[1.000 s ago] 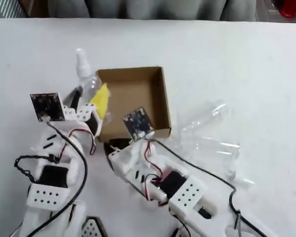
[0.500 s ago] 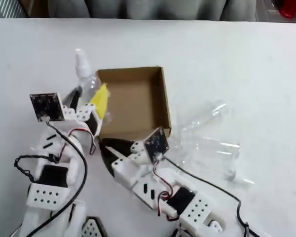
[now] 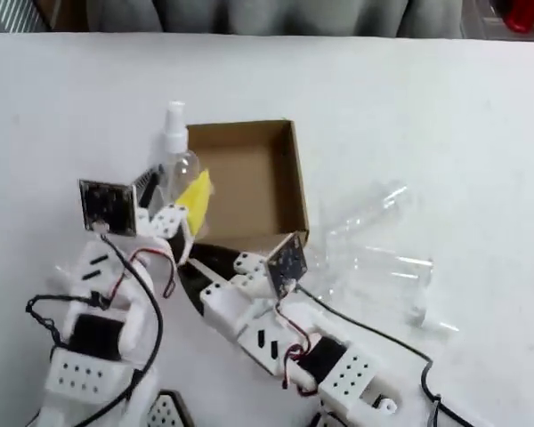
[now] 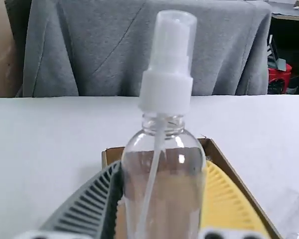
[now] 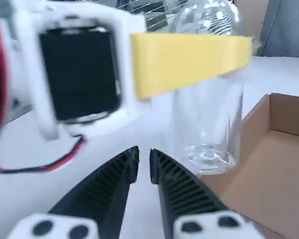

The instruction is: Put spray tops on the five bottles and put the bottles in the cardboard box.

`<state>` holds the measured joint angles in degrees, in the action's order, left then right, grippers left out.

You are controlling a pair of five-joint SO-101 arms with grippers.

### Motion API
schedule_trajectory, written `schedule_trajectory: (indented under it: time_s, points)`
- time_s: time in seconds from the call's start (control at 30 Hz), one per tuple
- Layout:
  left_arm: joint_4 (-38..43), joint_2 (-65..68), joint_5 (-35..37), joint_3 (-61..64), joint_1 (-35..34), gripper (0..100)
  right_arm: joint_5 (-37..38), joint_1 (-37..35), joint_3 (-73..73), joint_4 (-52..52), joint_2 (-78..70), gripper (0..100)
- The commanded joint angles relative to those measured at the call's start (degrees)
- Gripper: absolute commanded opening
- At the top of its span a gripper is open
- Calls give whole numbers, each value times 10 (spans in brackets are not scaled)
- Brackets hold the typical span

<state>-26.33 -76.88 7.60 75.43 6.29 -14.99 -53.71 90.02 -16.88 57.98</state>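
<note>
Gripping a clear bottle (image 3: pixel 180 160) upright between its grey and yellow fingers, the left end effector (image 3: pixel 173 182) holds it at the left wall of the cardboard box (image 3: pixel 295 178); a white spray top (image 4: pixel 167 64) sits on the bottle's neck; the right end effector (image 5: pixel 143 162) has its black fingers all but closed, with nothing between them, low over the counter (image 3: pixel 427 107) by the box's near wall; several loose bottles (image 3: pixel 374 240) lie on their sides right of the box.

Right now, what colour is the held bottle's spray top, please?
White; spray top on bottle, best in left wrist view.
</note>
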Motion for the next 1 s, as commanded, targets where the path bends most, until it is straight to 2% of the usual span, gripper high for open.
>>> schedule_trajectory:
  time_s: [0.0,0.1,0.3,0.67,0.83,0.97]
  points:
    - [-40,-82,-12,4,16,20,0,-2,-6,-15,-3,15]
    - [-41,-113,-15,22,15,20,0,1,-6,-15,0,15]
    - [-76,-153,-15,25,18,20,0,54,-10,-15,-4,15]
    - [-127,-226,-12,25,28,20,1,76,-11,-15,-1,15]
    - [-126,-229,-11,25,37,20,1,30,-7,-14,0,15]
    - [-123,-228,-11,24,39,20,91,13,-6,-13,0,15]
